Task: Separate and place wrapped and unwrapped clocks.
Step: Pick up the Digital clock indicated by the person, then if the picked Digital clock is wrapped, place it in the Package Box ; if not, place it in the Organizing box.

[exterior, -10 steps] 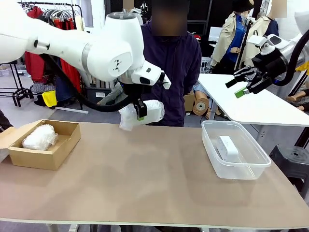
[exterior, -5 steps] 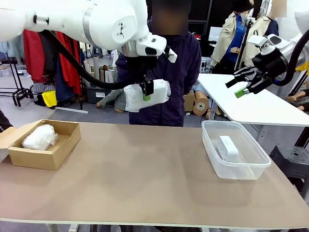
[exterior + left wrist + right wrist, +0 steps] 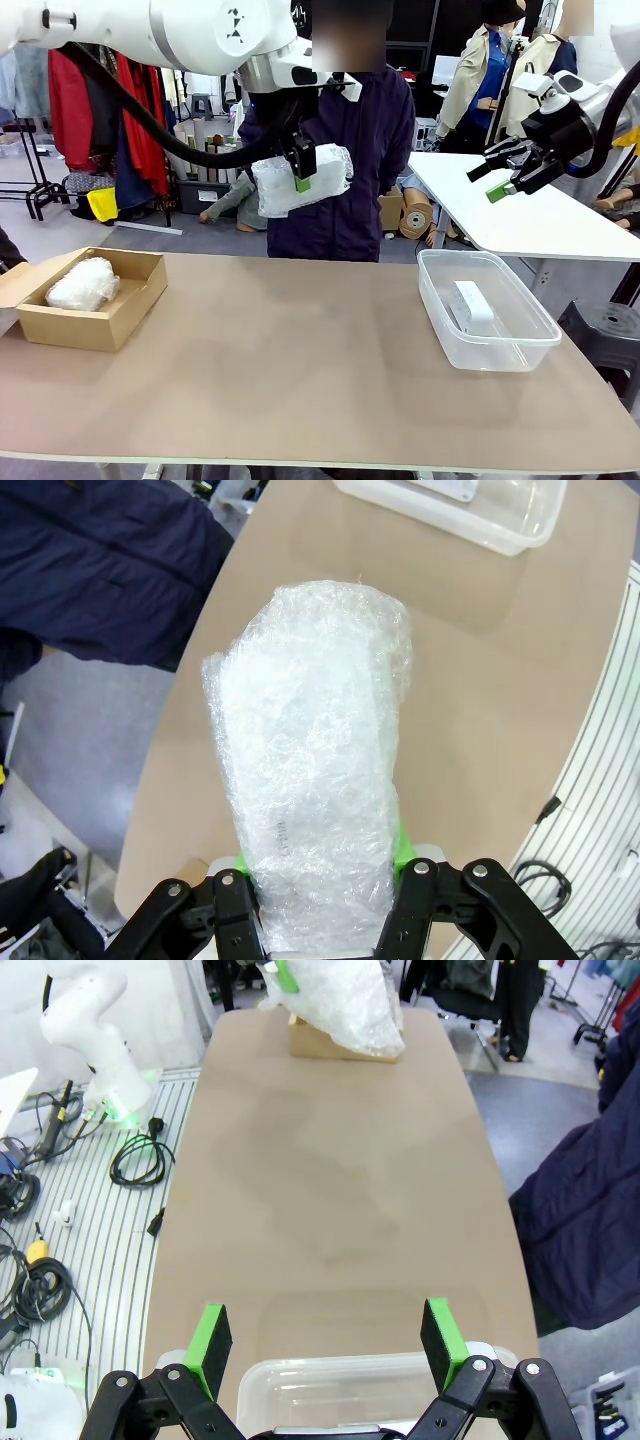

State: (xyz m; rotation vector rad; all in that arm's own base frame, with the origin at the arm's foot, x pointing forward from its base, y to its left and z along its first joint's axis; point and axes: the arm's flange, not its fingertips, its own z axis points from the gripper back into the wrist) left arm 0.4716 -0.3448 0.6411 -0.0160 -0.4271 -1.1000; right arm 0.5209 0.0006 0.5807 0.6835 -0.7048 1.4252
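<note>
The left hand [image 3: 303, 172] grips a lumpy, bubble-wrapped white bundle [image 3: 300, 180] high above the matte brown worktop [image 3: 290, 360]. The right hand [image 3: 505, 178] is spread wide, empty, above the clear plastic tub [image 3: 487, 340] holding a smooth white block [image 3: 472, 305].

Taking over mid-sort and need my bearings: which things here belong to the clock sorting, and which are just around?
Part of the job:
- bubble-wrapped clock held in the left claw
- second wrapped clock in the cardboard box
- bare white clock in the clear tub

Just around:
- side table
- clothes rack
- person's dark jacket
</note>
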